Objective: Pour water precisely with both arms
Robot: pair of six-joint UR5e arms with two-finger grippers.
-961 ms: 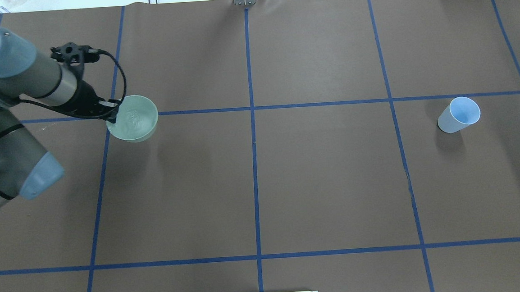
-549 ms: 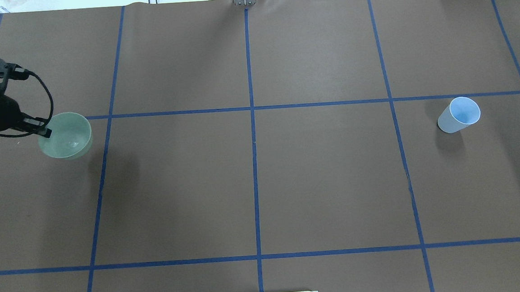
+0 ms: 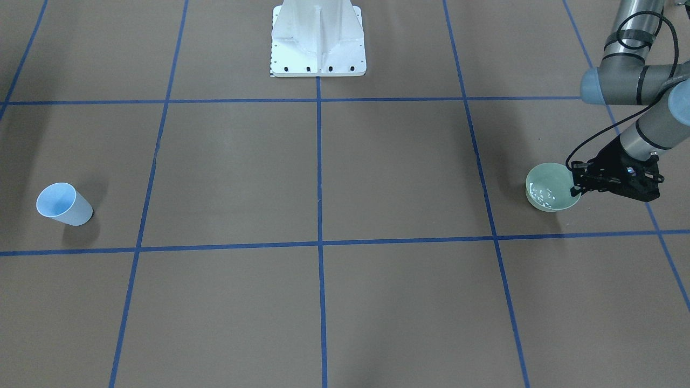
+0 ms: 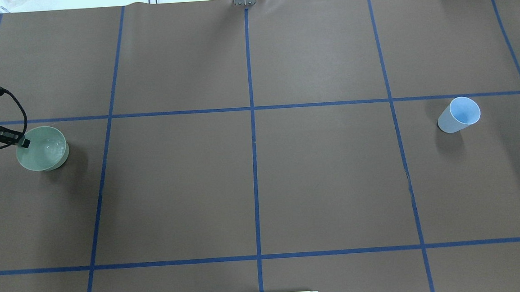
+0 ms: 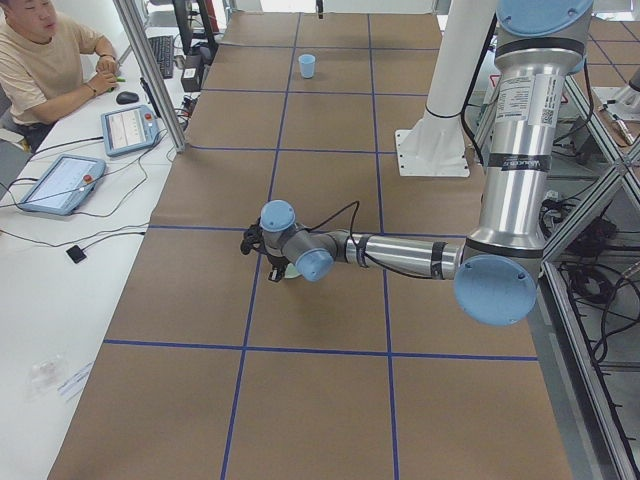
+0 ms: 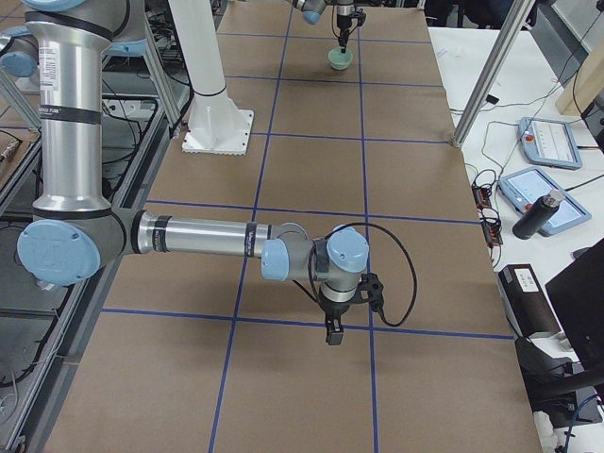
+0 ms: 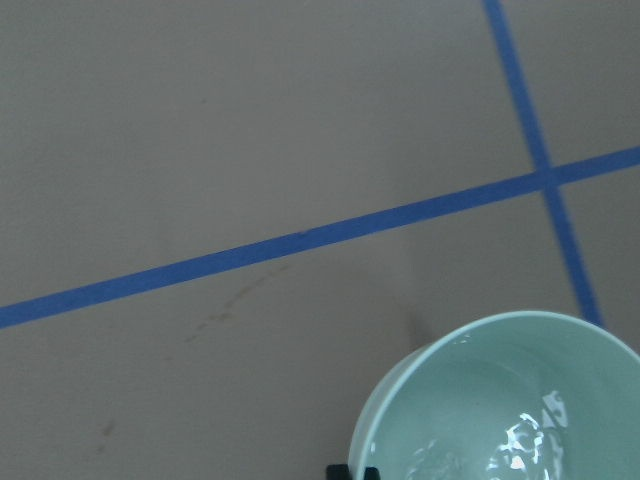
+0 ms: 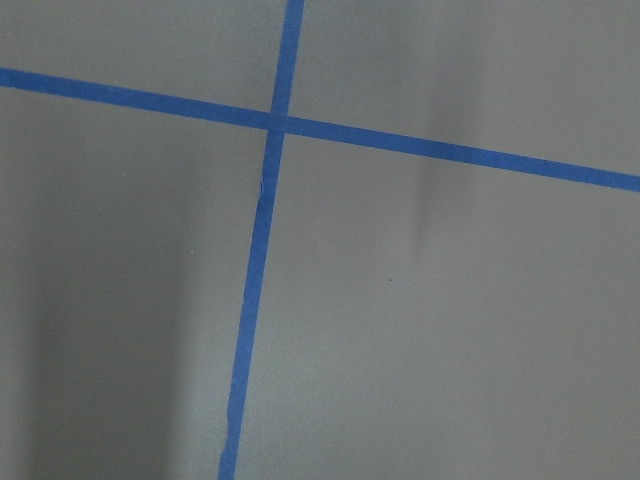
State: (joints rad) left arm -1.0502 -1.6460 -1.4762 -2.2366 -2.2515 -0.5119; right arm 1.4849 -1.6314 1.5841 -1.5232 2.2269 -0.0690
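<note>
A pale green bowl (image 4: 42, 148) with water (image 7: 520, 440) in it sits at the far left of the table, low over or on the brown paper. My left gripper (image 4: 23, 142) is shut on its rim; the front view shows the bowl (image 3: 550, 194) and the gripper (image 3: 578, 186) on that view's right. A light blue cup (image 4: 459, 115) stands alone at the far right, also seen in the front view (image 3: 63, 203). My right gripper (image 6: 330, 332) shows in the right side view and at the top edge of the left one, pointing down over bare paper; I cannot tell whether it is open or shut.
Blue tape lines divide the brown table cover into squares. The white pedestal (image 3: 318, 43) stands mid-table at the robot's side. A person (image 5: 45, 60) sits at a side bench with tablets (image 5: 125, 125). A dark bottle (image 6: 538, 215) stands on the same bench.
The left arm has carried the bowl leftward toward the table's left edge and lower. The blue cup has not moved.
</note>
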